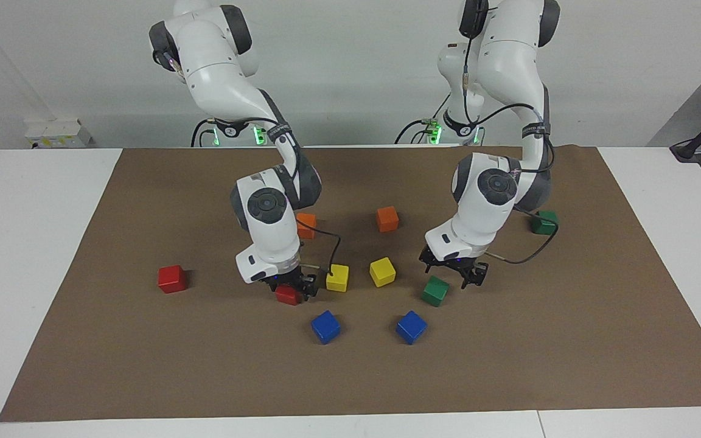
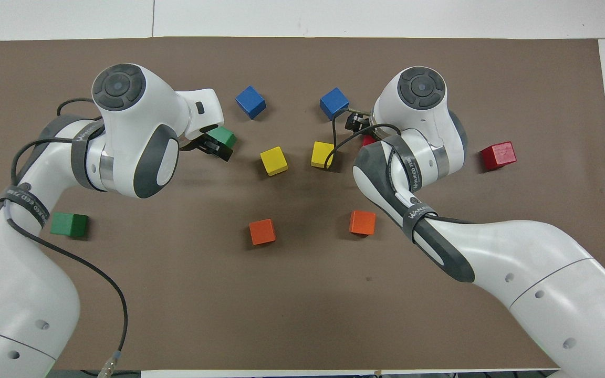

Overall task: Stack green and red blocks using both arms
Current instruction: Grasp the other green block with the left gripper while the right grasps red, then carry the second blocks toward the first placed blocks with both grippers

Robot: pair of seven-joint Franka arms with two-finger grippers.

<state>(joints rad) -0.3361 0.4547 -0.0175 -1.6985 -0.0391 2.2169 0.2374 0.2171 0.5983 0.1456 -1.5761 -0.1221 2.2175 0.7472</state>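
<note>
My right gripper (image 1: 290, 286) is low over the mat, right at a red block (image 1: 288, 295). In the overhead view only a sliver of that block (image 2: 368, 140) shows under the right wrist. A second red block (image 1: 172, 278) lies toward the right arm's end of the mat. My left gripper (image 1: 453, 275) is open, just above a green block (image 1: 434, 290) and not touching it. That block also shows in the overhead view (image 2: 222, 137), at the left gripper's tips. A second green block (image 1: 544, 222) lies beside the left arm's forearm, nearer to the robots.
Two yellow cubes (image 1: 337, 277) (image 1: 382, 271) lie between the grippers. Two blue cubes (image 1: 325, 326) (image 1: 411, 326) lie farther from the robots, and two orange cubes (image 1: 306, 225) (image 1: 387, 218) nearer. All sit on a brown mat (image 1: 143, 365) on a white table.
</note>
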